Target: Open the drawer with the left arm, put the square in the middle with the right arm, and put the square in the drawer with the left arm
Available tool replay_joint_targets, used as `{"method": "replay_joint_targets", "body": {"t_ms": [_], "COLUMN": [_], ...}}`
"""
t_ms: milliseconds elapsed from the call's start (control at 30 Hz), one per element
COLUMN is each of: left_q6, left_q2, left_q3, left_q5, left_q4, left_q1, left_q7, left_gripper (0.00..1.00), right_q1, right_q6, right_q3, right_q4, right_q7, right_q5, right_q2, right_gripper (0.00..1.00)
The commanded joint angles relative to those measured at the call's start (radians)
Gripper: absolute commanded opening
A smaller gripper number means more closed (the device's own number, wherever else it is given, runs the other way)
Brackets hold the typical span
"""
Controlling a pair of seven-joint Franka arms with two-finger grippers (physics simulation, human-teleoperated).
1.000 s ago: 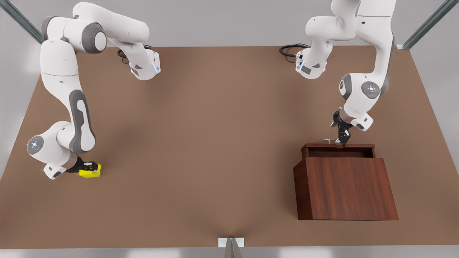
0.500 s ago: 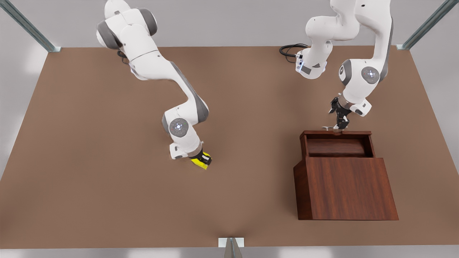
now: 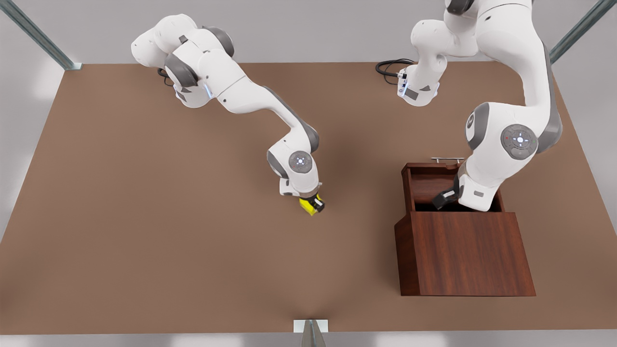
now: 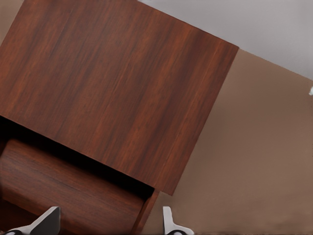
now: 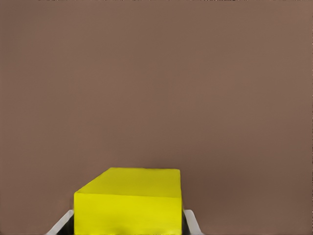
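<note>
**Cube carried to the table's centre, drawer pulled out**

While the earlier front views had the yellow square over the table on the front view's left, and then partway across, it now sits at mid-table, pinched in the right gripper (image 3: 313,204). The square (image 3: 308,204) is a bright, flat-faced yellow block with crisp edges; in the right wrist view it (image 5: 129,200) fills the space between the two pale fingers (image 5: 191,221), which press its sides. Whether it touches the tabletop (image 3: 193,241) cannot be told. That top is plain matte brown without any mark.

On the front view's right, the drawer (image 3: 424,185) stands further out of its cabinet (image 3: 465,253) than half a second ago, and its thin silver bar handle (image 3: 447,159) is now free; earlier the left gripper was on it. The left gripper (image 3: 443,198) has come off the handle and hangs over the open drawer cavity. In the left wrist view its light grey fingertips (image 4: 166,221) stand wide apart with nothing between them, above the drawer's floor (image 4: 63,186). The cabinet is a dark reddish-brown box with straight wood grain and square corners.
</note>
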Motion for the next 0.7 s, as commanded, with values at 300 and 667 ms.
{"method": "replay_joint_targets", "body": {"t_ms": [300,667], "left_q6": [-0.063,0.182], "left_q2": [0.067,0.298], "left_q3": [-0.128,-0.197], "left_q5": [-0.003,0.043], "left_q4": [0.026,0.114], "left_q1": [-0.046,-0.298], "left_q7": [0.616,0.598], "left_gripper": [1.00,1.00], "right_q1": [-0.161,-0.738], "right_q6": [-0.008,-0.652], "right_q3": [-0.001,-0.065], "right_q4": [-0.244,-0.199], "right_q7": [-0.273,-1.585], "right_q5": [-0.020,-0.025], "right_q2": [-0.310,-0.612], "right_gripper": [1.00,1.00]}}
